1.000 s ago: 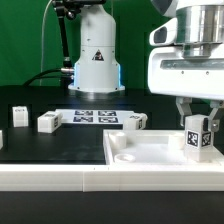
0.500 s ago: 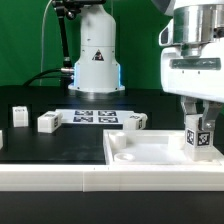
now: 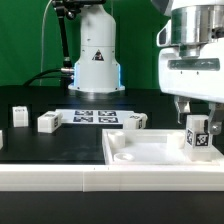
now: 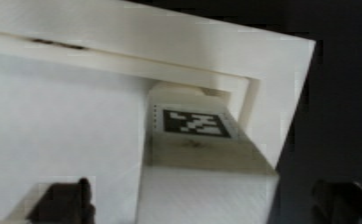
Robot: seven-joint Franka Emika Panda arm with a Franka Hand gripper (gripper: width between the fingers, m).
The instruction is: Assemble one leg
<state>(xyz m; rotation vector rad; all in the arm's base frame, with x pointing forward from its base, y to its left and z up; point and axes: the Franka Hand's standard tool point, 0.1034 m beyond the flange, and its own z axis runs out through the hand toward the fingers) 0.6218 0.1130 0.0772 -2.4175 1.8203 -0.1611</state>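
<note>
Exterior view first: the black table (image 3: 60, 145) fills most of what I can see, with the robot's white base (image 3: 96, 60) standing at its far side before a green backdrop. Nearest me, toward the exterior view's right, lies the large flat white panel (image 3: 150, 152) with its raised rim, and I'll place everything else from that panel. Beyond the panel's far-left corner, flat on the table, lies the marker board (image 3: 96, 117). The arm's white wrist housing hangs above the panel's right end, and the gripper (image 3: 197, 110) points down there with its jaws spread; in the wrist view the two dark fingertips (image 4: 62, 200) stand well apart, with the tagged leg showing between them. The leg (image 3: 199, 136) stands upright at the panel's near-right corner, tags showing on its faces, directly under the spread fingers; I cannot tell whether they touch it. The wrist view shows the leg (image 4: 203, 135) tucked against the panel's rim (image 4: 160, 62) at that corner. Just past the panel's far edge sits another white block (image 3: 136, 121), and three more blocks (image 3: 47, 122) lie well off to the panel's left.
</note>
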